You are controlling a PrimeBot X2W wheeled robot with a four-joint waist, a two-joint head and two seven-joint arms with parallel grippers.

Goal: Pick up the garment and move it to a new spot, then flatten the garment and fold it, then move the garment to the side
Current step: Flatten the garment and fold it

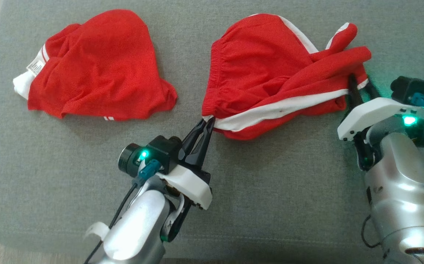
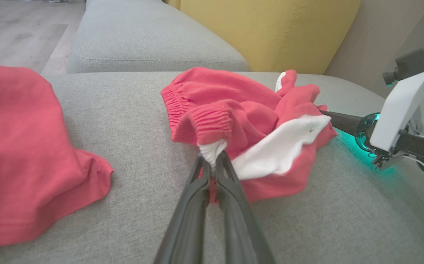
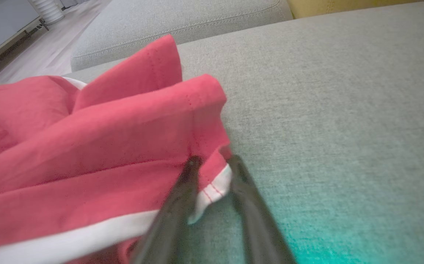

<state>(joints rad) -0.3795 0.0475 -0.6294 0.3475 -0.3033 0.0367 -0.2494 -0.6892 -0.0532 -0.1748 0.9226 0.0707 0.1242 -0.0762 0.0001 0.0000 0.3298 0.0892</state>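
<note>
Shorts [image 1: 270,69] bunched on sofa [image 1: 289,190], right of centre. Left jaws clamped on white waistband corner [image 2: 212,150] at near-left end. Right jaws apart, straddling white-trimmed hem [image 3: 214,189] at right end, nothing gripped. We judge risks: right jaws close on thin trim alone, slip at lift; or pinch several layers, so shorts won't spread flat. Second red garment [image 1: 98,66] at left, well apart.

a second garment [image 1: 98,69], red, lies crumpled on the grey sofa [image 1: 270,183], a white label [image 1: 35,67] at its left edge. a yellow backrest [image 2: 270,33] stands behind; wood floor [image 2: 14,33] lies beyond.
</note>
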